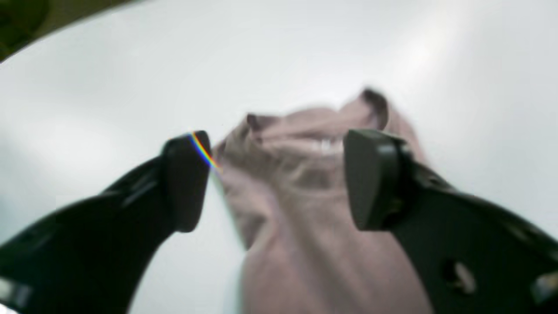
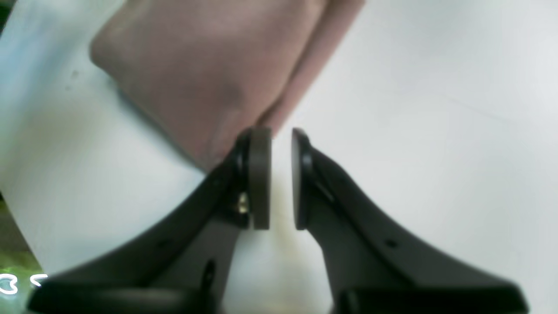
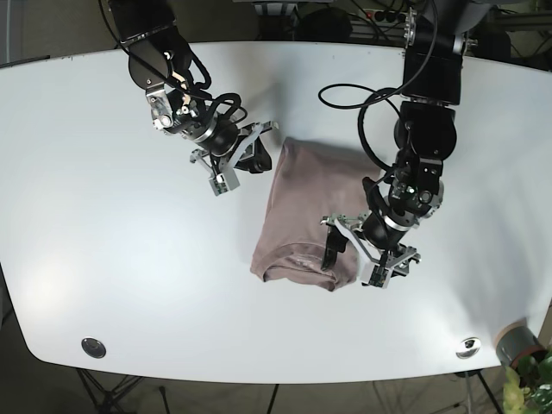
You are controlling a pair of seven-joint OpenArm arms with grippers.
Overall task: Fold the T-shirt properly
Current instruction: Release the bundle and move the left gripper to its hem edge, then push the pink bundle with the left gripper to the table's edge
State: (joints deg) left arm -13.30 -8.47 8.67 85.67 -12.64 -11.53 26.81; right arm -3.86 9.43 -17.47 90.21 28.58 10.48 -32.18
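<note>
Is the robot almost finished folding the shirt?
Partly. Done: the T-shirt already lies on the table as a narrow folded strip, its sleeves tucked out of sight. In hand: nothing is gripped. The left gripper is open, straddling the collar end; the right gripper sits beside the far end with a small gap between its pads, holding nothing. Left: probably one more fold, bringing one end over the other.

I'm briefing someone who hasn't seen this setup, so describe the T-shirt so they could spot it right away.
Start from the big white table that fills the base view. Near its middle, between the two black arms, lies the T-shirt, folded into a narrow, tall rectangle with its collar end toward the near edge. It is the only soft, dusty-pink thing there; the left gripper hangs open at its lower corner.
</note>
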